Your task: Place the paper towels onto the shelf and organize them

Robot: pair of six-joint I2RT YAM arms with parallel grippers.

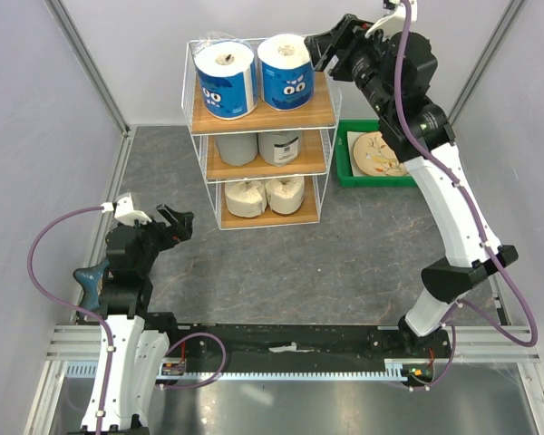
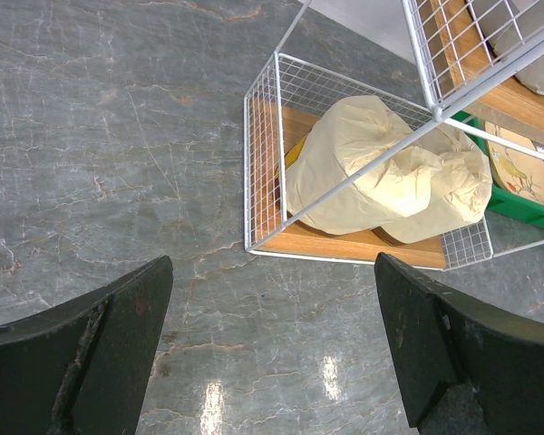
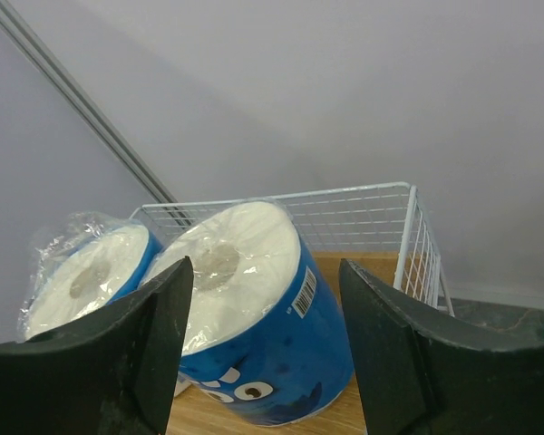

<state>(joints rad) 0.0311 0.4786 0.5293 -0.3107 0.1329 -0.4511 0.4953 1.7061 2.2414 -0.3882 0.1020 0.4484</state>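
The shelf (image 1: 322,113) stands at the back centre of the table. Two blue paper towels (image 1: 225,80) (image 1: 286,71) stand on its top tier, two grey ones (image 1: 238,148) (image 1: 279,147) in the middle, two cream ones (image 1: 242,197) (image 1: 286,193) at the bottom. My right gripper (image 1: 325,50) is open just right of the right blue roll. In the right wrist view its fingers straddle that roll (image 3: 272,317), with a gap on the right side. My left gripper (image 1: 177,224) hangs open over the table, left of the shelf's bottom tier, holding nothing.
A green tray (image 1: 344,168) with a patterned plate (image 1: 378,152) lies right of the shelf, under my right arm. The left wrist view shows the cream rolls (image 2: 354,163) behind white wire (image 2: 263,163). Grey walls enclose the table on three sides.
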